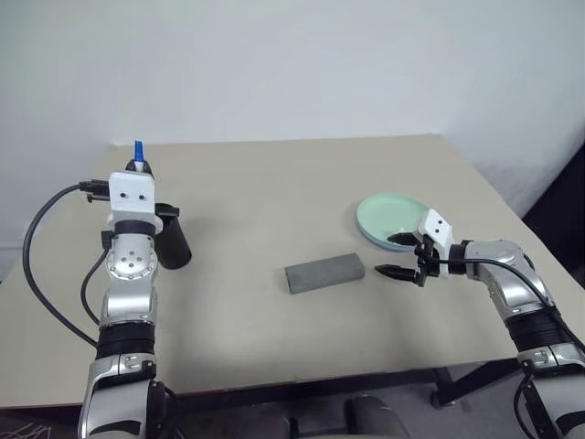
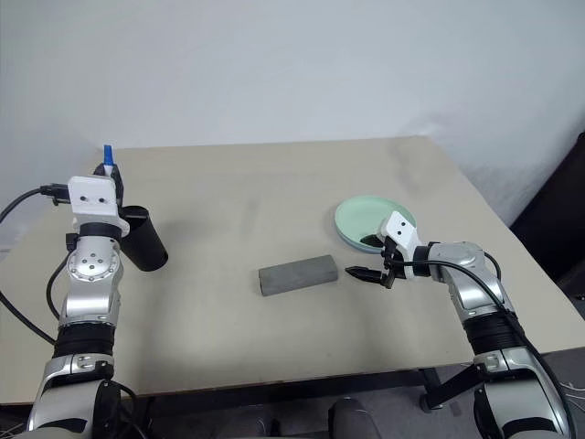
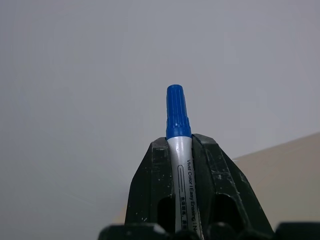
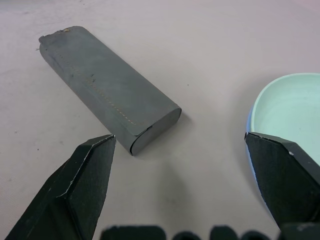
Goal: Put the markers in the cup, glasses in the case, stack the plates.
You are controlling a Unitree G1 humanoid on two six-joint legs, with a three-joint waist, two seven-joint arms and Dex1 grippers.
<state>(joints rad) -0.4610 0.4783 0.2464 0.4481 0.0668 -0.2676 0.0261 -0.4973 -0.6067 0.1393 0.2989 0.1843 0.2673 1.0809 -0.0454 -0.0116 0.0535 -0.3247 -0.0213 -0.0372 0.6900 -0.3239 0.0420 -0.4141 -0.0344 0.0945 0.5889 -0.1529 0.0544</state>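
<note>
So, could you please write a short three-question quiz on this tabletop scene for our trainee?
1. True or false: the grey glasses case lies closed on the table.
2. What does the left gripper hold? A) eyeglasses B) blue-capped marker C) a plate
3. Fill in: the right gripper hovers ____ between the case and the mint green plate.

Key: 1 true; 2 B; 3 open.
</note>
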